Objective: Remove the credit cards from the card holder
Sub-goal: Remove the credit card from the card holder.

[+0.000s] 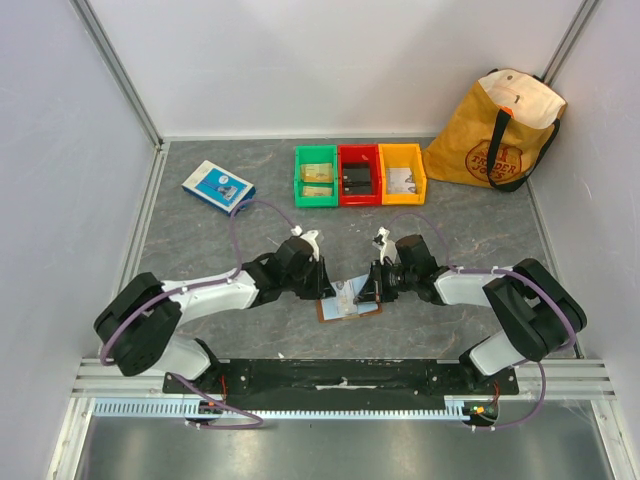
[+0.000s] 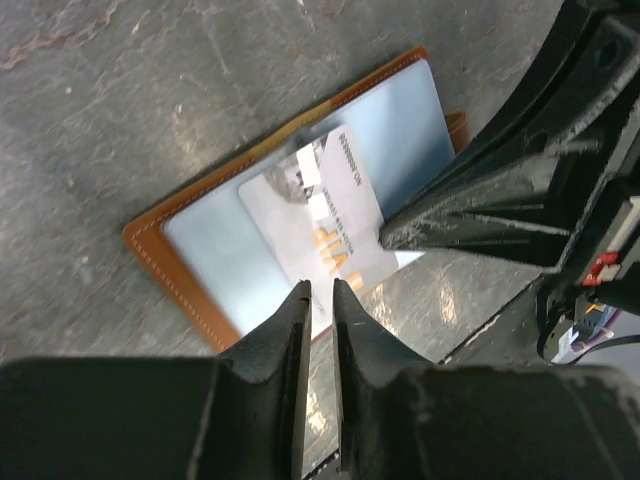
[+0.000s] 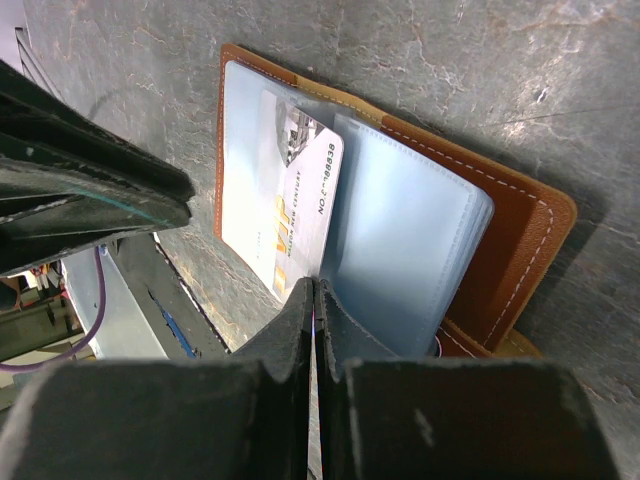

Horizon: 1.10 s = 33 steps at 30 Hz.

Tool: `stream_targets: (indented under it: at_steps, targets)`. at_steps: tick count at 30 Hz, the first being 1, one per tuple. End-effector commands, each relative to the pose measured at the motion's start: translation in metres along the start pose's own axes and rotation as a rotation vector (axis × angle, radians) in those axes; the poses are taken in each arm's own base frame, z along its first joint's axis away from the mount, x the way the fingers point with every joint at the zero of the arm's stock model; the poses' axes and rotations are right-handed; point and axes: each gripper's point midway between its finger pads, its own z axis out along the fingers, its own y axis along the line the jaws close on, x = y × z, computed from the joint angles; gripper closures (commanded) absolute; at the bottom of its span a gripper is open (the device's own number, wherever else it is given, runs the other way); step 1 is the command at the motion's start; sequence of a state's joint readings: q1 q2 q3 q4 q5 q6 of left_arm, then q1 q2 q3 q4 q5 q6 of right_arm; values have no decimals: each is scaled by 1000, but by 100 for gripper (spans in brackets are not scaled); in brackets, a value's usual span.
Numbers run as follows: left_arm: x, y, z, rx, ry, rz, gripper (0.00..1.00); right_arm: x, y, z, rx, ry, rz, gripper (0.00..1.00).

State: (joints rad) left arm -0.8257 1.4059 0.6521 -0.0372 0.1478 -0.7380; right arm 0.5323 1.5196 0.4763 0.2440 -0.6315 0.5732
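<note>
Card holder [image 1: 343,306] lay open on the table [image 1: 200,250], with one credit card [image 2: 310,220] partly tucked inside. Left gripper [image 1: 330,290] stood at its 9 o'clock, jaws narrowly parted, nothing seen between them. Right gripper [image 1: 368,290] stood at 3 o'clock, jaws closed, tips at the card's edge.

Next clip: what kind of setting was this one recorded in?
Most likely an enclosed lab test cell, not a home or shop. Plain white wall panels in aluminium framing box in a grey tabletop. The left arm and right arm are bolted to a black base plate.
</note>
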Motion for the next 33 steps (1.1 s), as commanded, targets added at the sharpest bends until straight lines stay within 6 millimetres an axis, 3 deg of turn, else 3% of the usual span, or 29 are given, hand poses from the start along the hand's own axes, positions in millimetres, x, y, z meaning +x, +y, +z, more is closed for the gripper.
stream_targets:
  at_steps: [1,8,16,20,28,30,33]
  targets:
    - [-11,-5,20,6,-31,-26,82,-10,3,0,-2,-23,-23,96]
    - [11,8,35,-17,31,-51,89,-12,-2,1,22,-33,-21,94]
    - [31,25,30,-48,60,-67,91,-26,-3,-1,51,-44,-55,65]
    - [35,29,29,-52,62,-78,91,-35,-8,3,71,-41,-65,60]
    - [34,28,28,-46,58,-76,91,-27,-8,14,18,6,-42,65]
    - [34,29,28,-47,56,-75,91,-25,-7,13,8,7,-42,74]
    - [35,30,27,-51,54,-79,91,-27,-6,8,5,-11,-35,97]
